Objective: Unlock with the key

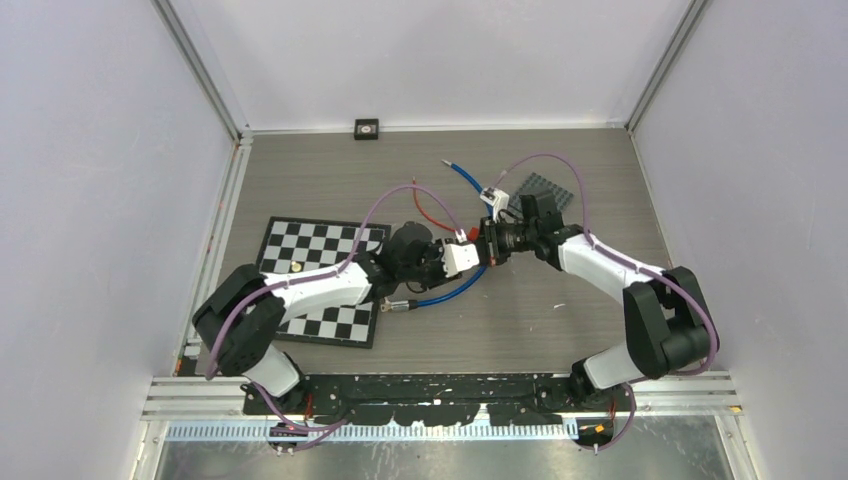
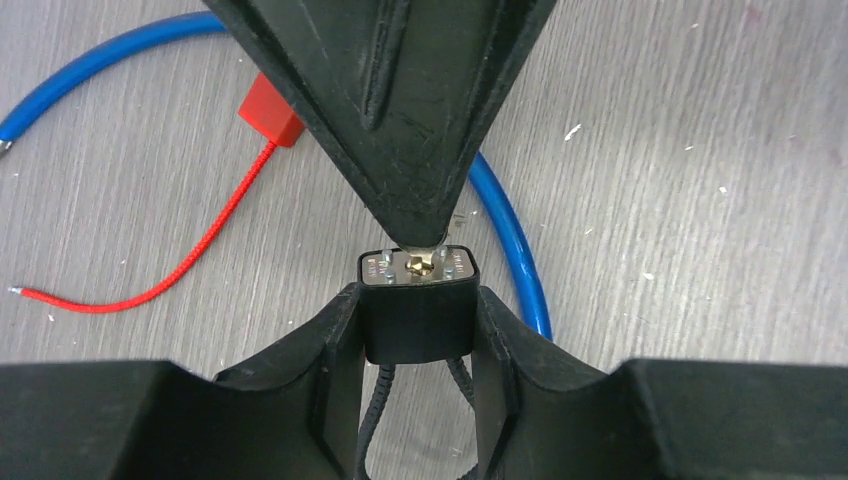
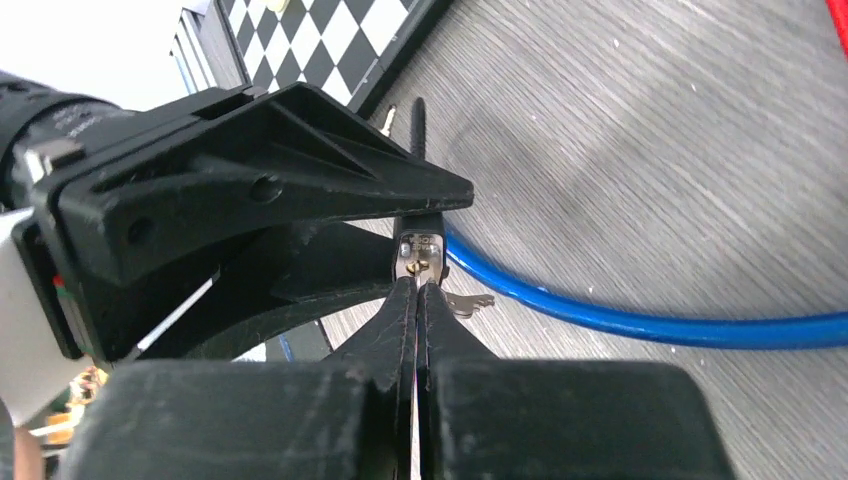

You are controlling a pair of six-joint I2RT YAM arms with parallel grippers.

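A black padlock with a black cable shackle is clamped between the left gripper's fingers, its metal keyhole face turned toward the right gripper. The right gripper is shut flat on a key, whose brass tip sits in the padlock's keyhole. A second silver key hangs beside the right fingertips. In the top view both grippers, left and right, meet tip to tip above the table's middle.
A blue cable curves on the table under the grippers. A red cable with a red tag lies beside it. A chessboard is at the left, a grey baseplate behind.
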